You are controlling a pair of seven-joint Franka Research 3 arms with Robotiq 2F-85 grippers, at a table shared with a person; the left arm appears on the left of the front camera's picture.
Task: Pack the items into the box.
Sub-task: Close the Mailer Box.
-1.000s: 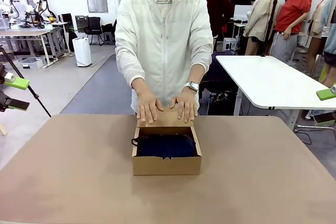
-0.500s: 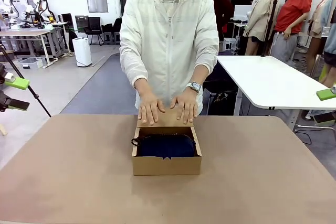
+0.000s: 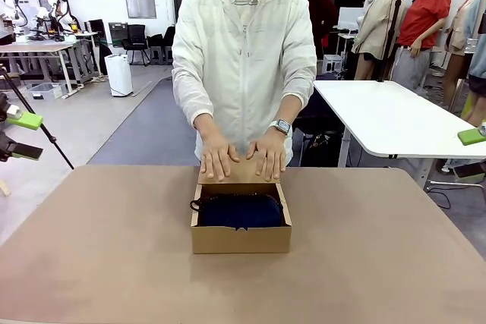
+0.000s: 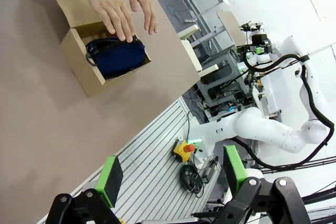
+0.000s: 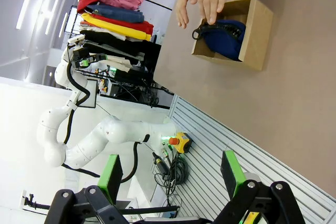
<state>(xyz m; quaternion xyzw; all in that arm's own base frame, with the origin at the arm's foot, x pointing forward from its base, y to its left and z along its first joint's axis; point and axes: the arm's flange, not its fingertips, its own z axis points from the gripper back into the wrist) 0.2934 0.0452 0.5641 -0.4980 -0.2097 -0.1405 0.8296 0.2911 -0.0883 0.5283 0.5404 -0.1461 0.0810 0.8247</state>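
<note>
Person's hands (image 3: 241, 155) are hovering flat above the box (image 3: 241, 239) flap at the far side, looks like they're getting ready to fold it over. Box is sitting mid-desk, nearer the far edge than the robot's edge, w/ the blue pouch (image 3: 241, 211) lying flat inside, its loop poking toward the box's left wall. Can't make out a knife or stapler in there, maybe under the pouch, can't tell.

To do this bit well imo: bring the flap down evenly w/ both hands, tuck the loop in first so it isn't getting pinched at the rim, and steady the box so it isn't sliding.

Left gripper (image 4: 170, 174) is hanging w/ jaws spread wide, nothing between them, well apart from the box, back off the desk's near edge. Right gripper (image 5: 171, 173) same: spread, empty, well back from the box
</note>
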